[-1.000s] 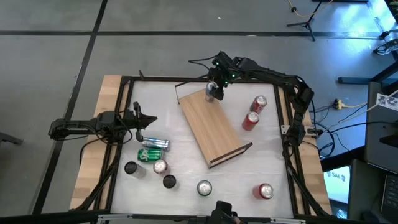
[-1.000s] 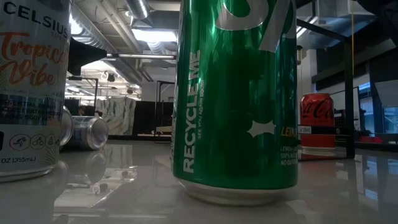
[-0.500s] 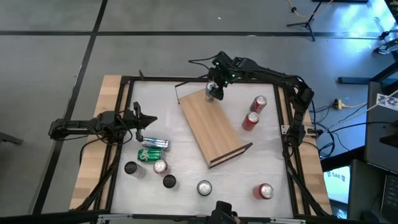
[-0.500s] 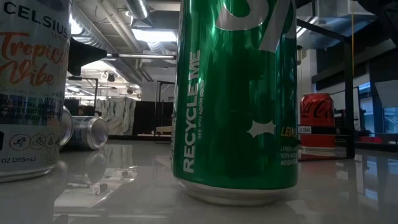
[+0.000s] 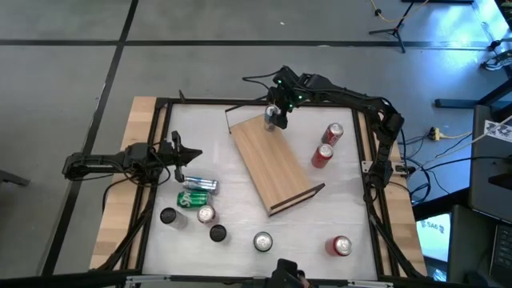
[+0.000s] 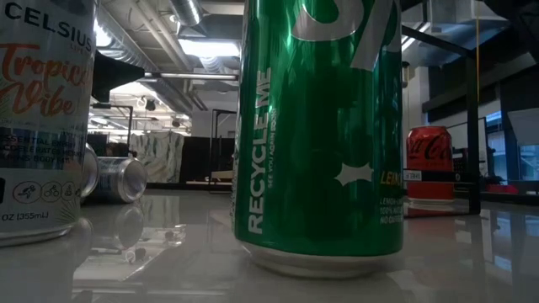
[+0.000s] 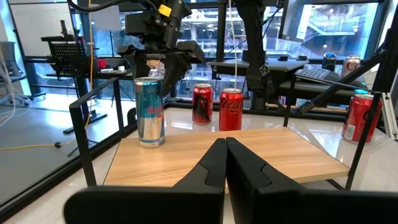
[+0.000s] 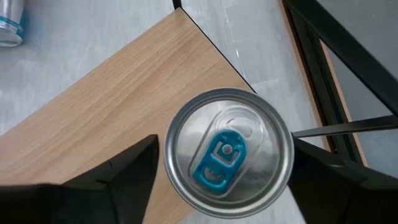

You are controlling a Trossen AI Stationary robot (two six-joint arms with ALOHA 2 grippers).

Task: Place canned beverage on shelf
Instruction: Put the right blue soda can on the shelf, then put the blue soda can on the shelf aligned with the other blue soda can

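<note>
Can stands upright on the shelf near its wire-frame end, right gripper fingers parted clear of both sides, left gripper clenched idle at table's left edge; lift straight up so you don't clip the rim.

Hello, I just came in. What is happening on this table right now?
The right claw hangs over a tall silver and blue can that stands upright on the long light-wood shelf board. Its fingers are spread on both sides of the can's lid, apart from it. The left claw waits shut at the table's left side. Other cans stay on the white table.
</note>
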